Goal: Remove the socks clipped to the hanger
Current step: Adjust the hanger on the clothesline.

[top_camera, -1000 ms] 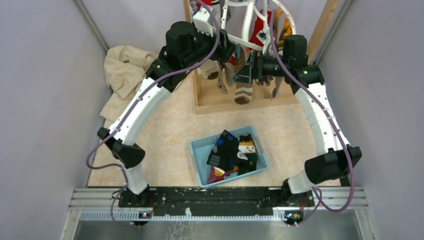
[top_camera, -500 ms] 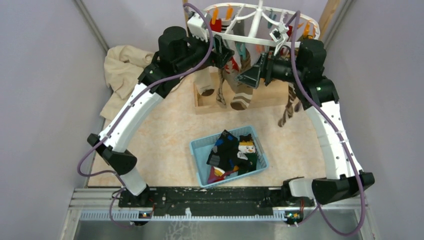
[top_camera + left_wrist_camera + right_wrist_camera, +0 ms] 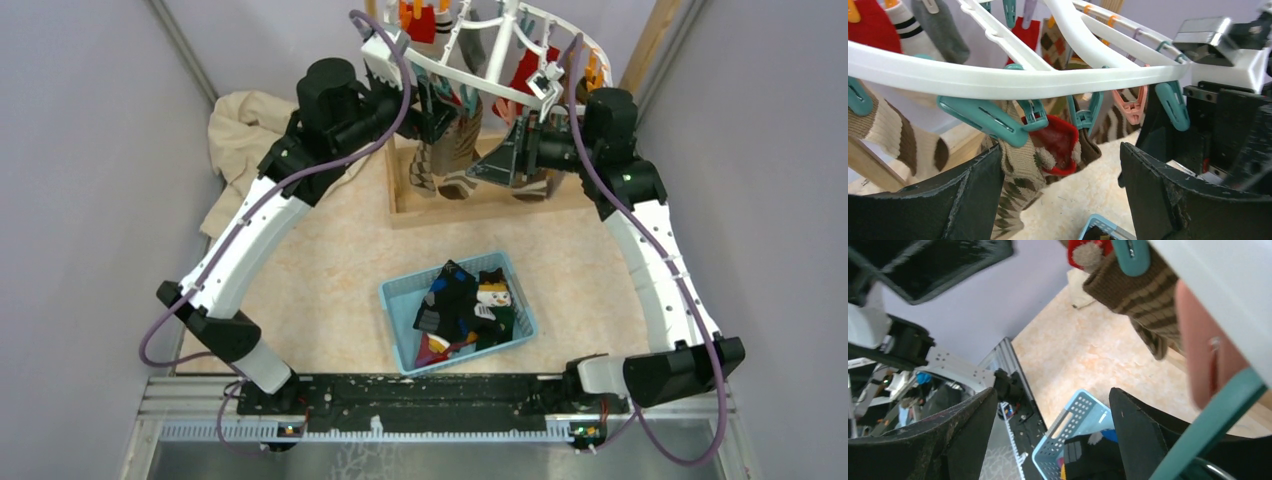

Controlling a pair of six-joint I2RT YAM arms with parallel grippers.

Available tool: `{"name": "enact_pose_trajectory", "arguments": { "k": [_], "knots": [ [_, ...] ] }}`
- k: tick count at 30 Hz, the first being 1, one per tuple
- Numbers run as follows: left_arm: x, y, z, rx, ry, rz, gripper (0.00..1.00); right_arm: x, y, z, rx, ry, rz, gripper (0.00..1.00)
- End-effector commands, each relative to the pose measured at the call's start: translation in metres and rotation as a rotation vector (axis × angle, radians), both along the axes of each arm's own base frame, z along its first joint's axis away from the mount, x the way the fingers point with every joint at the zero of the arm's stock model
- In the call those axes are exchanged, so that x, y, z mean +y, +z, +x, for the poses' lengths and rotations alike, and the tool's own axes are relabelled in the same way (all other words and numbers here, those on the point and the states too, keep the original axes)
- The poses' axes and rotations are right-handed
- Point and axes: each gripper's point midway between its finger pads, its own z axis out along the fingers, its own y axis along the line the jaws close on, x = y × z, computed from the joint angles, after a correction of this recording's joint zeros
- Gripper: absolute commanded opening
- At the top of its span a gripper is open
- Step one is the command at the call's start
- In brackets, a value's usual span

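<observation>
Beneath the hanger (image 3: 998, 82) (hung high over the far end of the surface (image 3: 330, 260)), several socks (image 3: 455, 150) hang clipped. The left pincer (image 3: 1058, 172) and right pincer (image 3: 1050, 402) are both spread and hold nothing. The step looks like lining up on the argyle sock (image 3: 1015, 180). Next, pinch it below its teal clip (image 3: 983, 117) and tug downward.

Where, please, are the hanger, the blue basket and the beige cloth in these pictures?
hanger (image 3: 998, 82): left wrist view, on its front white rim.
blue basket (image 3: 394, 320): top external view, on its left wall.
beige cloth (image 3: 240, 130): top external view, middle of the heap.
</observation>
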Motion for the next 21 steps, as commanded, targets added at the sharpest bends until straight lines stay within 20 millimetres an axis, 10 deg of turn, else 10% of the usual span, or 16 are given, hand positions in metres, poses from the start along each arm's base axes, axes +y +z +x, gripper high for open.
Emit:
{"name": "enact_pose_trajectory", "arguments": {
  "k": [1,11,21],
  "knots": [
    [0.009,0.031,-0.023,-0.062,-0.044,-0.055,0.87,-0.016,-0.027,0.003,0.069,-0.119,-0.145,0.83],
    [0.003,0.030,-0.022,-0.044,-0.057,-0.069,0.83,-0.077,-0.061,0.041,0.025,-0.567,-0.361,0.82],
    [-0.012,0.019,-0.004,-0.025,-0.057,-0.056,0.83,-0.113,-0.054,0.059,-0.152,-0.813,-0.334,0.82]
  ]
}}
